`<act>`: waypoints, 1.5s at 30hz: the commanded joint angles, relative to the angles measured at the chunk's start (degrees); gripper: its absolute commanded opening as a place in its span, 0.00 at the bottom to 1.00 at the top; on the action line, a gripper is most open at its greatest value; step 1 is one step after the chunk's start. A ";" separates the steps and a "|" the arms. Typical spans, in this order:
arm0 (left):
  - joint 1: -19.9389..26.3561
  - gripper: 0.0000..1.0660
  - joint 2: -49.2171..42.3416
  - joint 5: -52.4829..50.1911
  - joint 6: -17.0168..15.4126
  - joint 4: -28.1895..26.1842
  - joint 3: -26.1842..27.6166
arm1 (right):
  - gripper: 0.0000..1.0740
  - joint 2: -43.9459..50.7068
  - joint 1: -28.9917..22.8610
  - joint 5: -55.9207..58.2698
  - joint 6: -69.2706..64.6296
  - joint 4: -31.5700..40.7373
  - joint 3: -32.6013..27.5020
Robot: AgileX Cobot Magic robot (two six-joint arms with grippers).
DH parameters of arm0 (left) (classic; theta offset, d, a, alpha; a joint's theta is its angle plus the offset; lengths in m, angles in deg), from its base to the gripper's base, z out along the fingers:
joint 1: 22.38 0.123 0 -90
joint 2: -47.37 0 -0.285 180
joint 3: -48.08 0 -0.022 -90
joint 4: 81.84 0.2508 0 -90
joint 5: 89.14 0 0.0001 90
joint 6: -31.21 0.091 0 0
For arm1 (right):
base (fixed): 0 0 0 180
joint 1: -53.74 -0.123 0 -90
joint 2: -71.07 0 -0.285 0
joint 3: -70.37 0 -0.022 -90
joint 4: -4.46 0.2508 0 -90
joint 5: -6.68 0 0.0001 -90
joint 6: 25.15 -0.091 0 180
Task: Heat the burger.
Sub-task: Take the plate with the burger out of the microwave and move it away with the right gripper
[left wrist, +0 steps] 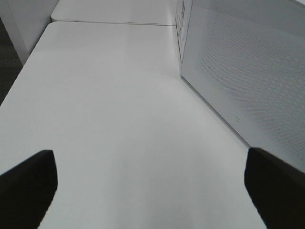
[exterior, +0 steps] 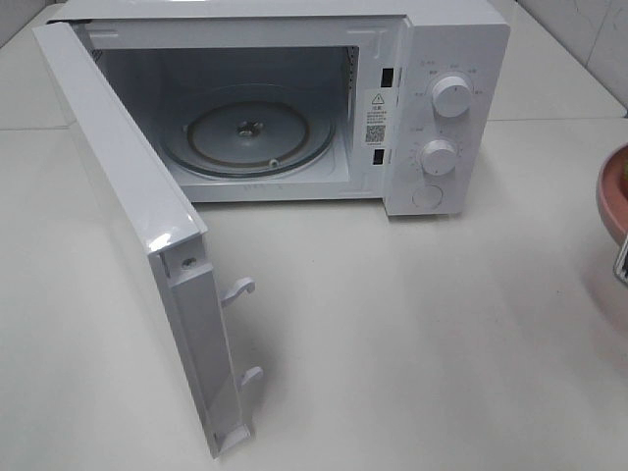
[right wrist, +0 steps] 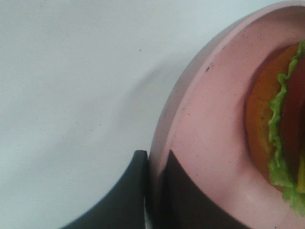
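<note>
On the white table [exterior: 412, 334] stands a white microwave oven [exterior: 294, 108] with its door [exterior: 128, 216] swung wide toward the left of the overhead view. Inside the cavity lies a round glass turntable [exterior: 248, 130], bare. Two white latch hooks [exterior: 238, 290] jut from the door's free edge, one above the other. Two round knobs [exterior: 450, 96] sit one above the other on the control panel at the oven's right, and a warning label [exterior: 378, 118] is stuck on the frame beside the cavity.

At the far right edge of the overhead view, well apart from the oven, a sliver of the pink plate [exterior: 614, 191] shows; most of it is cut off by the frame. The right wrist view shows the plate from close by, with the burger [right wrist: 281, 124] resting in it: an orange-brown bun edge, ruffled green lettuce and a hint of yellow filling, only partly in view. The right gripper [right wrist: 155, 191] pinches the plate's rim, one dark finger outside the wall and the other inside, both touching it.

The left gripper [left wrist: 152, 186] hangs over bare tabletop with its two dark fingertips [left wrist: 28, 181] spread far apart and nothing between them. The outer face of the open door, with its dotted mesh window, stands just beside it.
</note>
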 commanded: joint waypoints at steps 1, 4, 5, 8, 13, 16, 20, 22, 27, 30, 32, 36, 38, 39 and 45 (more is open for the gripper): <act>0.11 0.94 -0.97 0.17 0.00 -0.06 0.06 | 0.00 -0.40 1.49 -2.35 -5.90 -6.25 0.57; 0.11 0.94 -0.97 0.17 0.00 -0.06 0.06 | 0.00 -1.43 3.15 -1.78 -13.41 -11.46 0.57; 0.11 0.94 -0.97 0.17 0.00 -0.06 0.06 | 0.00 -2.41 4.30 -0.86 -17.99 -15.41 0.57; 0.11 0.94 -0.97 0.17 0.00 -0.06 0.06 | 0.00 -4.07 5.96 0.34 -24.81 -21.37 0.57; 0.11 0.94 -0.97 0.17 0.00 -0.06 0.06 | 0.00 -7.39 8.02 3.61 -34.26 -27.73 0.80; 0.11 0.94 -0.97 0.17 0.00 -0.06 0.06 | 0.00 -9.91 8.19 4.64 -38.85 -27.85 1.38; 0.11 0.94 -0.97 0.17 0.00 -0.06 0.06 | 0.00 -13.75 8.19 5.04 -45.38 -27.85 1.43; 0.11 0.94 -0.97 0.17 0.00 -0.06 0.06 | 0.01 -18.39 8.19 4.98 -49.73 -27.90 1.49; 0.11 0.94 -0.97 0.17 0.00 -0.06 0.06 | 0.01 -24.87 8.19 4.81 -55.46 -28.13 3.55; 0.11 0.94 -0.97 0.17 0.00 -0.06 0.06 | 0.01 -27.85 9.22 4.47 -58.61 -29.62 4.81; 0.11 0.94 -0.97 0.17 0.00 -0.06 0.06 | 0.01 -29.45 10.14 3.50 -60.22 -29.79 5.27; 0.11 0.94 -0.97 0.17 0.00 -0.06 0.06 | 0.02 -31.74 11.80 2.98 -62.17 -31.34 5.27; 0.11 0.94 -0.97 0.17 0.00 -0.06 0.06 | 0.02 -32.60 12.83 2.35 -63.60 -33.00 5.27; 0.11 0.94 -0.97 0.17 0.00 -0.06 0.06 | 0.02 -33.23 13.58 1.26 -65.60 -34.38 5.27; 0.11 0.94 -0.97 0.17 0.00 -0.06 0.06 | 0.02 -34.03 14.55 -0.69 -67.84 -35.41 5.27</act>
